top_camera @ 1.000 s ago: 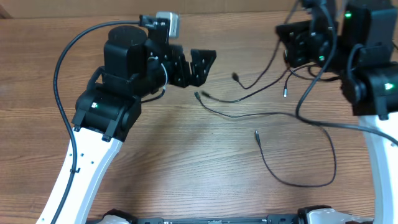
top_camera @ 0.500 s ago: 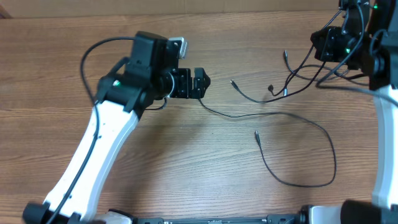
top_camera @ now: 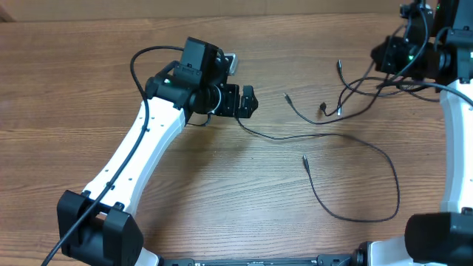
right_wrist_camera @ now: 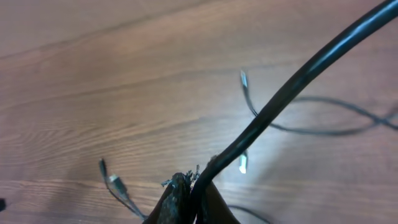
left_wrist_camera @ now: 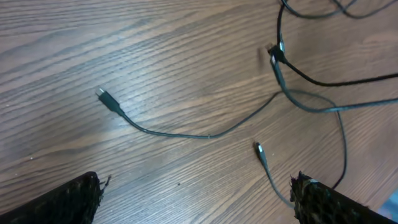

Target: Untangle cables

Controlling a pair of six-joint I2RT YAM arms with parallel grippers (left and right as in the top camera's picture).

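cables (top_camera: 304, 160) sprawl centre-right, open table (top_camera: 66, 81) far left

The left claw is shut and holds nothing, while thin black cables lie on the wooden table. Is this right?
No. The left claw is open, not shut: the left wrist view shows its fingers far apart. It holds nothing, and thin black cables lie on the wooden table.

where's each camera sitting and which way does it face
Overhead: above the table, facing straight down; shows left arm, right arm.
Left wrist: on the left arm, facing down and forward over cables; open left gripper at bottom.
Right wrist: on the right arm, facing down; shut right gripper pinches one of the cables.
Shared: overhead and left wrist both see the cables.
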